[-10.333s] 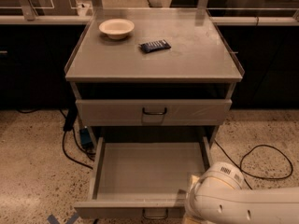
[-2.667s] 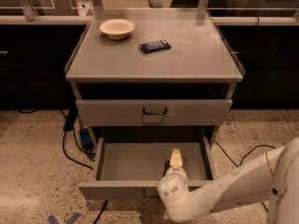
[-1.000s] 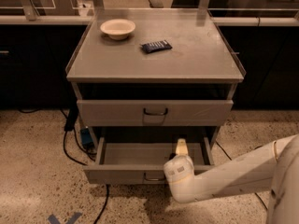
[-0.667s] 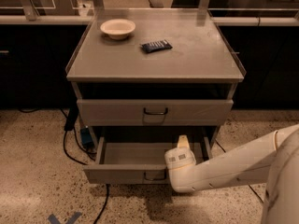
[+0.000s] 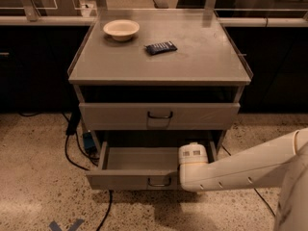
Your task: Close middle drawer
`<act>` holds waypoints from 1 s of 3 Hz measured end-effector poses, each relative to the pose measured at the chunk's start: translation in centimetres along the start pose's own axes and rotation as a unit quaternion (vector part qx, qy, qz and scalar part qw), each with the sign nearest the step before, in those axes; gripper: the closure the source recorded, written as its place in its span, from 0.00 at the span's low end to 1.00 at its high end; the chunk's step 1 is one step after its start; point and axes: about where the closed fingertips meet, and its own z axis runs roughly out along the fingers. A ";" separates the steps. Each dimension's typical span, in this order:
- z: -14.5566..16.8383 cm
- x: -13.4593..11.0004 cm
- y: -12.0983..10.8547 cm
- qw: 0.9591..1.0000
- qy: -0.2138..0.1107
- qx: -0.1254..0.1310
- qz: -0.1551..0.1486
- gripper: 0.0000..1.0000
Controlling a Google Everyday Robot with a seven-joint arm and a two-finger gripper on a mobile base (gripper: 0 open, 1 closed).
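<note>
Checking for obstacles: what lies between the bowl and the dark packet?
Only bare cabinet top, in camera view, between bowl and packet. The gripper is at the front of the open middle drawer, right end.

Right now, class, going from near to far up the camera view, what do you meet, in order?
Middle drawer, with the gripper at its right front → upper drawer → dark packet → bowl.
</note>
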 end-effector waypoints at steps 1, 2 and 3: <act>0.1 -0.1 0.7 1.000 0.007 -0.020 -0.002 0.00; -0.7 0.2 3.2 0.999 0.022 -0.045 0.002 0.00; -2.8 0.6 7.5 0.996 0.034 -0.076 0.010 0.00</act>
